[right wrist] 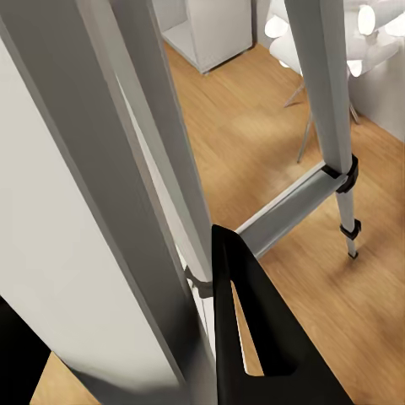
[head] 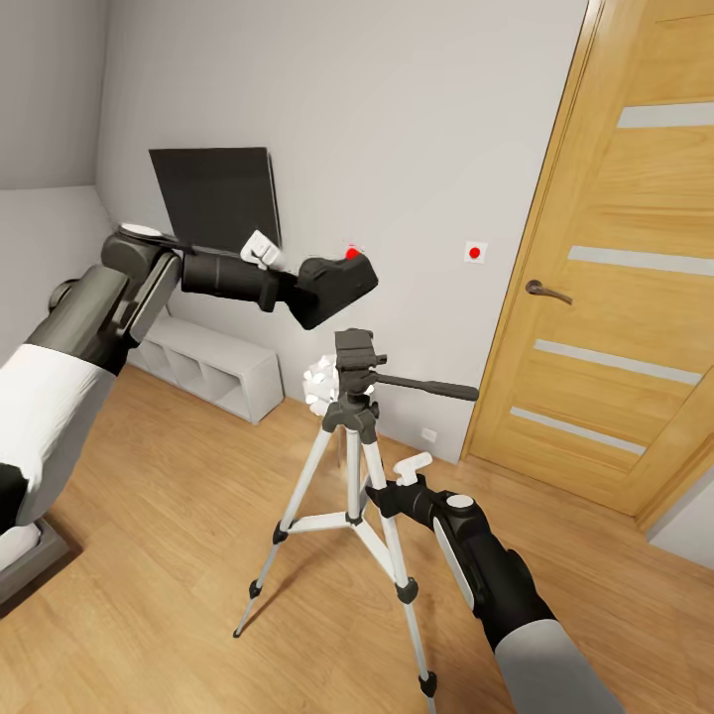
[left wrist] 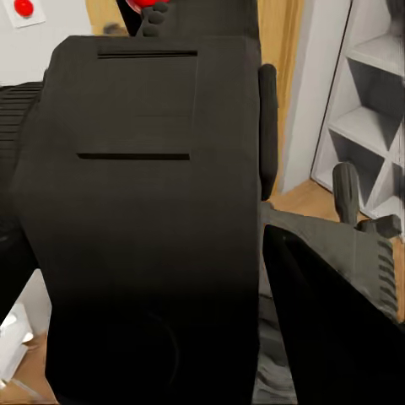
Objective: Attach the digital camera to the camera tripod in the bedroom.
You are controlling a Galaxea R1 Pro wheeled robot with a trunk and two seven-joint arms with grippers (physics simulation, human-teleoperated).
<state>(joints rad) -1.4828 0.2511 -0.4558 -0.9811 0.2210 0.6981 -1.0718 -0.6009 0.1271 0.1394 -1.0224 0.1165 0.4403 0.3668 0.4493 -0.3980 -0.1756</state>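
Bedroom wall behind digital camera (head: 335, 286) in left gripper (head: 297, 293) above camera tripod (head: 354, 436)

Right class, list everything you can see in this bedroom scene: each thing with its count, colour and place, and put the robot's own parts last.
digital camera: one, black with a red dot, held in the air above the tripod head.
camera tripod: one, silver legs with a black head and pan handle, standing on the floor mid-room.
door: one, oak with pale stripes, at the right.
dark panel: one, black, on the grey wall.
cube shelves: one unit, white, on the floor by the wall.
wall switch: one, white with a red dot, beside the door.
left tool: one, black, shut on the camera.
right tool: one, black, at a tripod leg.
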